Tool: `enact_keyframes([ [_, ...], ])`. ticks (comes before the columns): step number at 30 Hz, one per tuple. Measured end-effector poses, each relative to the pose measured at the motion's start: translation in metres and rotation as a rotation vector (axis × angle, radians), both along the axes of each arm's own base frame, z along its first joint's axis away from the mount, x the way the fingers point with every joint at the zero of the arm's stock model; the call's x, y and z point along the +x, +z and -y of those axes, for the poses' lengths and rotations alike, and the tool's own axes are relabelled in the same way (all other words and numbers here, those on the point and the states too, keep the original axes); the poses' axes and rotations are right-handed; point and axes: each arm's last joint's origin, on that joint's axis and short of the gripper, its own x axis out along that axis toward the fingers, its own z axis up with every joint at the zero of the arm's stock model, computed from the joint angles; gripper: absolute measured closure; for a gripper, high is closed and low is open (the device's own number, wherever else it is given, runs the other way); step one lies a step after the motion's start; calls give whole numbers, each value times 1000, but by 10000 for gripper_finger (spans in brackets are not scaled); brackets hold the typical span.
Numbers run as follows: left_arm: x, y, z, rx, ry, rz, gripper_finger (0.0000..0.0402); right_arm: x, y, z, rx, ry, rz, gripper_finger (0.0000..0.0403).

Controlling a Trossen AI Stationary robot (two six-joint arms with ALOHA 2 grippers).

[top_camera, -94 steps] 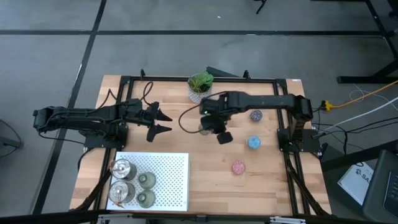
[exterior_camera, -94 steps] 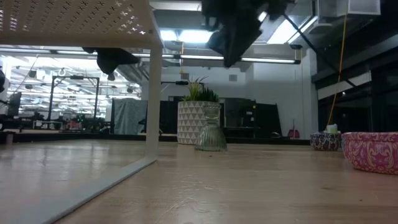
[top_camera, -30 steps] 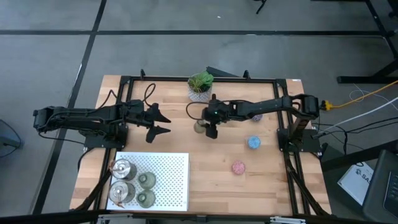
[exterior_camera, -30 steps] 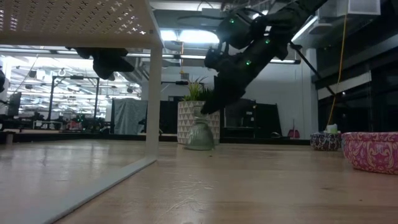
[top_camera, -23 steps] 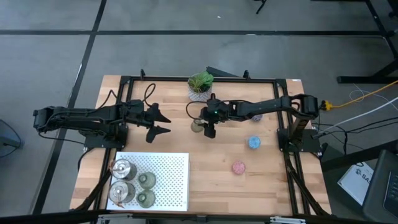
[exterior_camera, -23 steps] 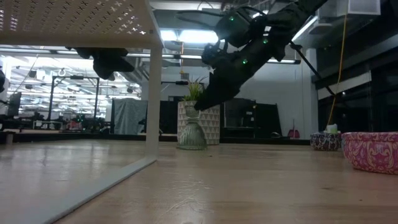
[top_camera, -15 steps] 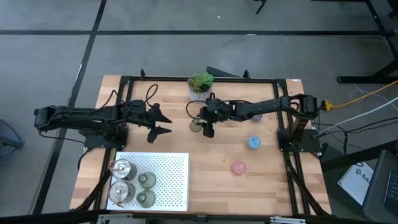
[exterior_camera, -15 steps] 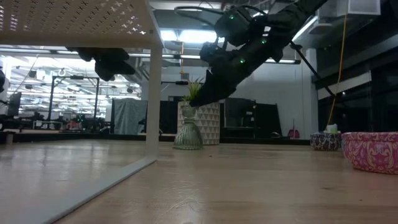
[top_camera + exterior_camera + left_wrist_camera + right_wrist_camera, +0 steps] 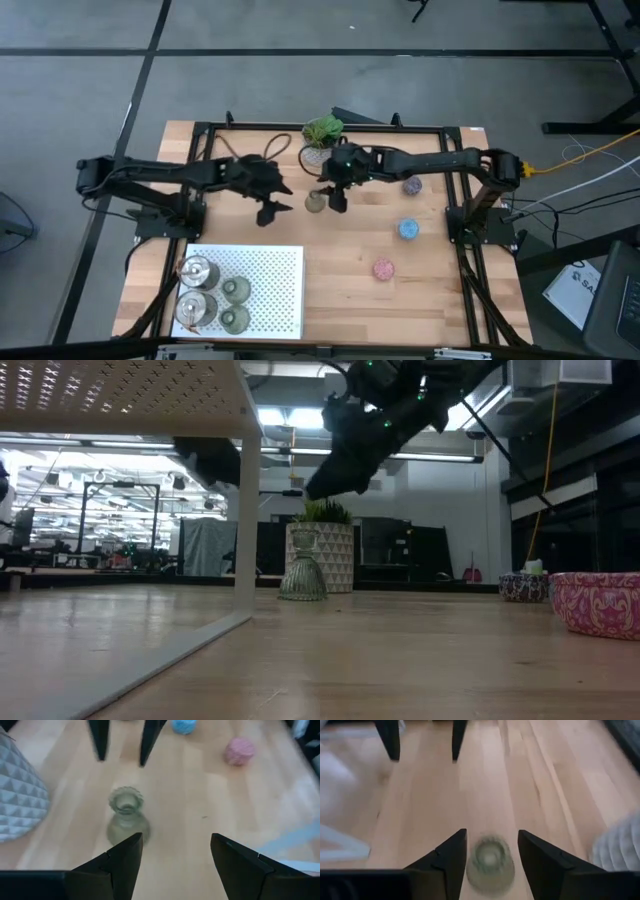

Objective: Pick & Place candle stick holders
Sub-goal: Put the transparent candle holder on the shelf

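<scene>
An olive-grey candle stick holder (image 9: 316,202) stands upright on its base on the wooden table, in front of the plant; it also shows in the low view (image 9: 303,575). My right gripper (image 9: 336,203) hangs open above it (image 9: 322,486); in the right wrist view the holder (image 9: 490,862) shows between the spread fingers, below them. My left gripper (image 9: 282,198) is open and empty just left of the holder, which shows ahead of its fingers (image 9: 127,815). Two silver and two olive-grey holders stand on the white rack (image 9: 270,285).
A green plant in a white pot (image 9: 321,135) stands just behind the holder. Purple (image 9: 411,185), blue (image 9: 408,229) and pink (image 9: 384,268) holders stand on the table's right half. The rack is raised on legs (image 9: 246,520) at the near left.
My right gripper has slid the olive-grey holder a little toward the table's left edge, then risen clear of it; the holder stays upright. My left gripper has gone toward the table's right, toward the holder.
</scene>
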Motion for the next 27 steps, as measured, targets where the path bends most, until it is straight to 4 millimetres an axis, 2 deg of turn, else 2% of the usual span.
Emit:
enact_keyframes([
  [8, 50, 8, -9, 109, -41, -80, 200, -30, 21, 6, 56, -33, -210, 249],
  [13, 73, -4, -14, 124, -70, -160, 213, -41, 34, 5, 80, -60, -228, 249],
  [20, 88, -22, -17, 185, -50, -257, 217, -43, 37, 4, 80, -61, -223, 249],
  [27, 95, -32, -6, 289, -141, -296, 217, -42, 38, 5, 78, -62, -209, 249],
])
